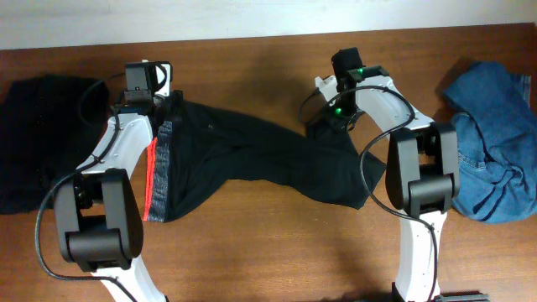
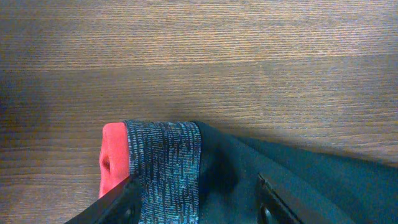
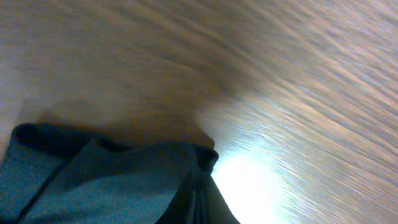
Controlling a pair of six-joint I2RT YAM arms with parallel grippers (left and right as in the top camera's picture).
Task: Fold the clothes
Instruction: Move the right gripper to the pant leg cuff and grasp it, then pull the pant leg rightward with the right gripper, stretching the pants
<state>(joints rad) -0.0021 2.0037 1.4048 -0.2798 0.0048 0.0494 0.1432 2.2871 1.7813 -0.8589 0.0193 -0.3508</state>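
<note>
A black garment (image 1: pixel 252 155) with a grey and red waistband (image 1: pixel 158 168) lies stretched across the table between both arms. My left gripper (image 1: pixel 164 105) is at the waistband's far corner. In the left wrist view its fingers (image 2: pixel 199 202) stand wide apart, with the grey band (image 2: pixel 165 168) and dark cloth (image 2: pixel 114 158) between them. My right gripper (image 1: pixel 329 117) is at the garment's far right end. In the right wrist view its fingers (image 3: pixel 202 199) are pressed together on a fold of the dark cloth (image 3: pixel 93 186).
A blue denim garment (image 1: pixel 495 151) lies crumpled at the right edge. Another black garment (image 1: pixel 33 143) lies heaped at the left edge. Bare wood table (image 1: pixel 252 243) shows in front and behind.
</note>
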